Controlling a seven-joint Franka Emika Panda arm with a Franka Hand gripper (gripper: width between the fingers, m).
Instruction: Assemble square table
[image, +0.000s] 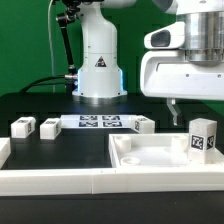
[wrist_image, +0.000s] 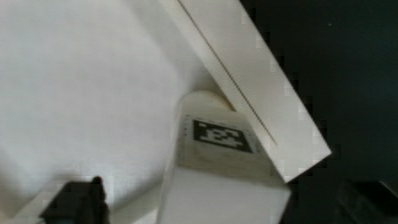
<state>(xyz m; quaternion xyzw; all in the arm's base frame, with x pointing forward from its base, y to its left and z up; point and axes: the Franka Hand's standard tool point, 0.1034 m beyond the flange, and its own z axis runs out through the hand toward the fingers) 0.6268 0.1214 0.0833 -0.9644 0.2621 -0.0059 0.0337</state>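
The hand (image: 172, 110) is hanging released above the tabletop (image: 150, 156), gripping nothing. In the exterior view its fingers are hovering clear of every part. In the wrist view one dark finger (wrist_image: 75, 200) is showing far off to one side over bare white plastic, which fits spread jaws.

The tabletop is lying on the black worktop (image: 60, 150) at the exterior view's right, rim up, just behind the long border wall (image: 60, 180). One standing leg (image: 202, 135) is sitting upright in the tabletop's near corner, at the exterior view's right, with its tag facing the camera. The wrist view is looking down on the same leg (wrist_image: 222, 135), tucked against the raised rim. Whether it is fully seated cannot be told.

Three more legs are waiting on the worktop. Two loose legs (image: 48, 126) are lying side by side at the exterior view's left, and a third leg (image: 143, 123) is resting just beside the end of the marker board (image: 100, 122).

By my reading, the first leg is not looking done yet and the work is staying on it. The next move is calling for the hand to stay over the standing leg, turn, and close squarely on its sides. It then has to turn that leg in its corner.
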